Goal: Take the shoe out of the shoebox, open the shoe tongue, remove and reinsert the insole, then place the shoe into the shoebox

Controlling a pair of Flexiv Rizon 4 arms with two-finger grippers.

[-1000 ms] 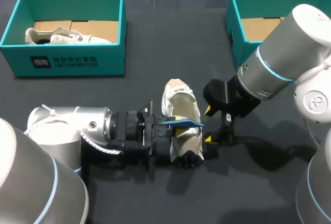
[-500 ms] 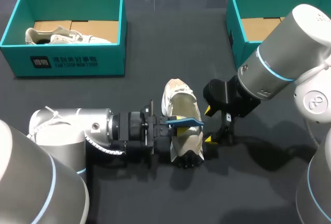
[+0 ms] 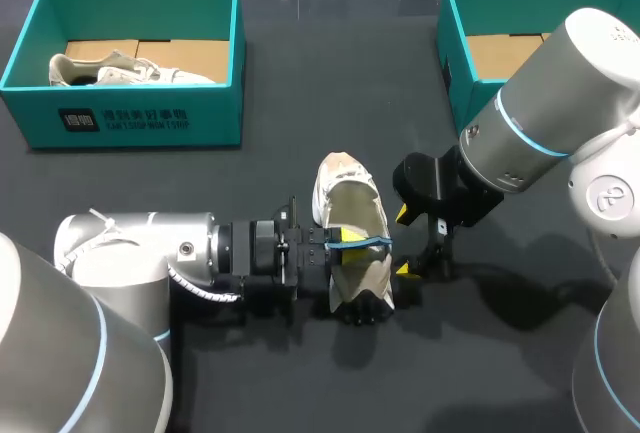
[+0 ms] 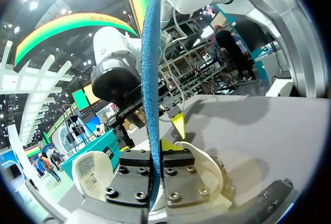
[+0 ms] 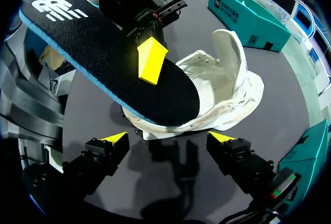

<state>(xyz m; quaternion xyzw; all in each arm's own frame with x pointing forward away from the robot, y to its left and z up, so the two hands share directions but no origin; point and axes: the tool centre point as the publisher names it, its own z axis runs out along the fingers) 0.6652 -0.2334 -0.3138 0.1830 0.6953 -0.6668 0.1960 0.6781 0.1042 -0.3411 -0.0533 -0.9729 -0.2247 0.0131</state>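
A pale canvas shoe point(image 3: 352, 215) lies on the dark table between my two grippers, toe pointing away. My left gripper point(image 3: 338, 245) is shut on the blue-edged insole point(image 3: 362, 243), holding it over the shoe's opening. In the left wrist view the insole point(image 4: 151, 79) stands edge-on, rising from between the fingers of the left gripper point(image 4: 154, 158), with the shoe point(image 4: 207, 164) below. The right wrist view shows the insole's black top point(image 5: 103, 53) above the shoe point(image 5: 222, 92). My right gripper point(image 5: 169, 140) stands open beside the shoe's right flank point(image 3: 405, 243), not touching it.
A teal shoebox point(image 3: 125, 118) at the back left holds a second pale shoe point(image 3: 120, 70). Another teal shoebox point(image 3: 470, 3) sits at the back right, partly hidden by my right arm.
My left gripper has rolled, turning the insole from a broad flat face to a thin edge as seen from above. The shoe and right arm have not moved.
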